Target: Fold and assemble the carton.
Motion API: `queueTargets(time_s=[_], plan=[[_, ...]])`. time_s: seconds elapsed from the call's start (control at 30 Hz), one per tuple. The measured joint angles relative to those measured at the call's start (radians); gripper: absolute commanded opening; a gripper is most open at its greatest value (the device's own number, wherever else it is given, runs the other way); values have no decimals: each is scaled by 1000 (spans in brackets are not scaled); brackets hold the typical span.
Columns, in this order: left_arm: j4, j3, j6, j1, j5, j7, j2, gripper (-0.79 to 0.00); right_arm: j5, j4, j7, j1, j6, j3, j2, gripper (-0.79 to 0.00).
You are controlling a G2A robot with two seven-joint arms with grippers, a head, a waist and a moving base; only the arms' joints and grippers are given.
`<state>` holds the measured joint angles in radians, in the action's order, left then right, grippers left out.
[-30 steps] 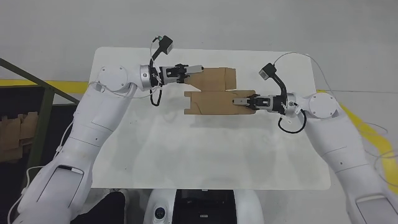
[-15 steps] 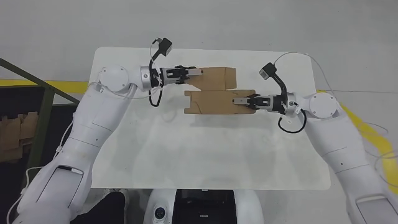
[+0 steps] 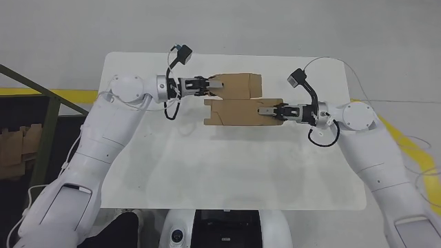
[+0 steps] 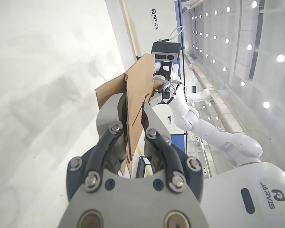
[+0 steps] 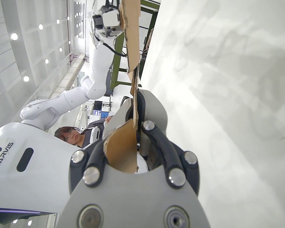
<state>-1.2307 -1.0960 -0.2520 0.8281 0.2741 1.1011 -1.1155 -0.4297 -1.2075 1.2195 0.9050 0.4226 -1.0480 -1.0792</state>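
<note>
The flattened brown carton (image 3: 236, 100) is over the far middle of the white surface (image 3: 172, 165), its broad face turned up, spanning the gap between the two arms. The left pincer (image 3: 215, 83) comes in from the left and is still closing around the left edge of the carton's far panel. In the left wrist view its fingers (image 4: 105, 115) stand on either side of the cardboard, seen edge-on, not yet pinching it. The right pincer (image 3: 265, 111) comes in from the right and is clamped on the right end of the near panel. In the right wrist view the sheet runs out from between its fingers (image 5: 154, 112) towards the other arm. The near panel reaches farther to the right than the far one. Whether the carton's underside touches the surface cannot be told. A dark green frame (image 3: 34, 83) stands off the surface's left side, crossing a yellow floor line (image 3: 86, 96).
</note>
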Motion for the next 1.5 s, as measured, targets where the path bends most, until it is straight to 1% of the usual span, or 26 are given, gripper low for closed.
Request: queueTargets(time_s=[0.1, 0.17, 0.3, 0.33, 0.37, 0.53, 0.57, 0.6, 0.63, 0.67, 0.7, 0.93, 1.13, 1.2, 1.3, 1.4, 1.5], plan=[[2, 5, 8, -2, 4, 7, -1, -610, 0, -1, -1, 1, 0, -1, 0, -785], [4, 7, 9, -4, 6, 10, -1, -625, -1, -1, 1, 2, 1, -1, 0, -785], [7, 9, 11, -7, 11, 8, -2, -711, -2, 1, 3, 2, 5, 1, -1, -785], [7, 9, 11, -7, 12, 7, -2, -754, -2, 1, 3, 2, 5, 1, -1, -785], [8, 10, 11, -8, 13, 6, -2, -779, -2, 1, 3, 2, 6, 2, -2, -785], [10, 11, 15, -10, 15, 7, -2, -785, -2, 3, 4, -1, 7, 3, -3, -785], [10, 11, 15, -10, 14, 7, -2, -785, -3, 3, 4, -1, 7, 4, -3, -714], [10, 12, 15, -11, 14, 8, -2, -785, -3, 3, 4, -1, 8, 4, -3, -545], [10, 12, 15, -11, 14, 9, -2, -785, -3, 3, 4, -1, 8, 4, -4, -339], [10, 12, 15, -11, 14, 9, -2, -785, -3, 4, 2, -1, 8, 4, -4, -25], [9, 12, 15, -10, 17, 9, -2, -785, -2, 6, -5, -1, 8, 2, -4, 0], [-11, 1, 6, -1, 42, 8, -1, -785, 19, 50, -98, 13, 14, -42, 3, 0], [-28, -3, 3, 11, 52, 9, 1, -785, 31, 17, -159, 39, 36, -104, 17, 0], [-32, -1, 1, 15, 53, 10, 1, -785, -11, -27, -137, 58, 71, -127, 21, 0], [-33, 4, -1, 19, 53, 11, 0, -785, -97, -96, -63, 83, 121, -141, 24, 0], [-35, 13, -1, 21, 54, 15, -1, -785, -148, -133, -4, 86, 144, -124, 20, 0], [-40, 21, -1, 22, 57, 23, -3, -785, -154, -132, 15, 69, 151, -85, 11, 0]])
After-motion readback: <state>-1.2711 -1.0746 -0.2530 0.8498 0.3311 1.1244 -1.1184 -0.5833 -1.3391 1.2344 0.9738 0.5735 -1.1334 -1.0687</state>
